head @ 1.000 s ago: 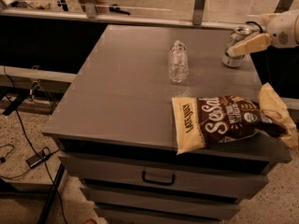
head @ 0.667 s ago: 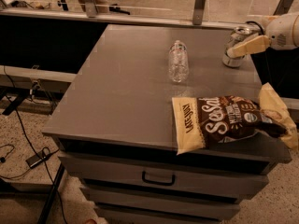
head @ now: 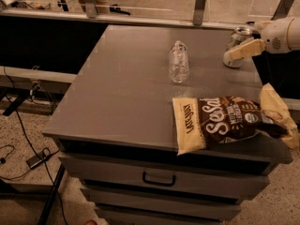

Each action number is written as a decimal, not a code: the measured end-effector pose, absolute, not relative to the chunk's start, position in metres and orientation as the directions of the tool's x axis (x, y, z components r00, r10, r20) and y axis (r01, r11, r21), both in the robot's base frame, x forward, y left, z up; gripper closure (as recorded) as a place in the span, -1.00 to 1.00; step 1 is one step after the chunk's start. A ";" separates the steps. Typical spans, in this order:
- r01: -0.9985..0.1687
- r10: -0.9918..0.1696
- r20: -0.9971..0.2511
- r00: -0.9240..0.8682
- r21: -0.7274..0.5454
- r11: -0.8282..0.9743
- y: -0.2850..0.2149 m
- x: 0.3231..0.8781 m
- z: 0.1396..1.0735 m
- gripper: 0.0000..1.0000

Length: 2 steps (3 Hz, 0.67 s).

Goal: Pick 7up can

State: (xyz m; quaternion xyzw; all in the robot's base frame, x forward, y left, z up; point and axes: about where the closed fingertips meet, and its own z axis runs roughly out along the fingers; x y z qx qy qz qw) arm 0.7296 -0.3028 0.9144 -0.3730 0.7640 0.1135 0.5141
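The whitish-silver cylindrical 7up can (head: 241,33) with green markings is standing upright near the far right corner of the grey table (head: 126,88). The robot's cream-coloured gripper (head: 238,51) is extending in from the right at the can, partly covering its front; its jaws are open.

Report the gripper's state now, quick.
Gripper: at the 7up can on the cabinet top's far right corner; open.
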 end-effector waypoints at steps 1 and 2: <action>-0.696 -0.447 -0.871 -0.203 -0.193 0.692 -0.297 0.734 0.905 -0.65; -0.701 -0.440 -0.873 -0.211 -0.179 0.691 -0.295 0.735 0.900 -0.19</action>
